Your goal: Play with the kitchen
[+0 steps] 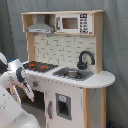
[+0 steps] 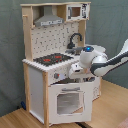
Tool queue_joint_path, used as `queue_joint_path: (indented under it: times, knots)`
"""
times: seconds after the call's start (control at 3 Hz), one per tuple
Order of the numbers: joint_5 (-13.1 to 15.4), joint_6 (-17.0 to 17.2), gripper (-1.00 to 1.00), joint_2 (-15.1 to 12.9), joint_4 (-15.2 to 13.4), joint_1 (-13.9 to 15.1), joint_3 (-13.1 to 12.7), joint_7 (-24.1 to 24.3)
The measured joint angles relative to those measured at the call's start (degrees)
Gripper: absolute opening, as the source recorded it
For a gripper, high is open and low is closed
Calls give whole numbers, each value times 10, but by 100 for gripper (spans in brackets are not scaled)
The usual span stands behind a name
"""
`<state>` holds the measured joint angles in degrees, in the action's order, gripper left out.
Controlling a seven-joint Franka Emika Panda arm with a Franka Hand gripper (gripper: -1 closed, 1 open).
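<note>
The kitchen (image 1: pixel 75 95) (image 2: pixel 45 80) is a tall white and light-wood toy unit. It has a black-red hob (image 1: pixel 39 65) (image 2: pixel 52 59), a black tap (image 1: pixel 85 57) (image 2: pixel 75 39) over a sink (image 1: pixel 74 73), a grey hood (image 1: pixel 41 27) (image 2: pixel 49 21) and a small microwave (image 1: pixel 73 23) (image 2: pixel 75 11). The windowed oven door (image 2: pixel 67 101) faces the second exterior view. My gripper (image 1: pixel 27 91) (image 2: pixel 74 73) is at the kitchen's front, just above the oven door, beside the hob end of the counter. Nothing visible is held.
A grey curtain (image 1: pixel 117 45) hangs behind the kitchen. The unit stands on a wooden floor (image 2: pixel 112 107). My white arm (image 2: pixel 107 62) reaches in from the second exterior view's right and fills the first exterior view's lower left corner (image 1: pixel 12 112).
</note>
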<state>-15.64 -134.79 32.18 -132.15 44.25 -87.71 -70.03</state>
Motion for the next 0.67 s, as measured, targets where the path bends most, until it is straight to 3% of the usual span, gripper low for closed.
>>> queue_joint_path:
  times: [0.33,0.67]
  knots:
    - [0,-21,100,-14,0,25,-33,-10]
    - [0,-23,-100,-15,0,29,-38,-11]
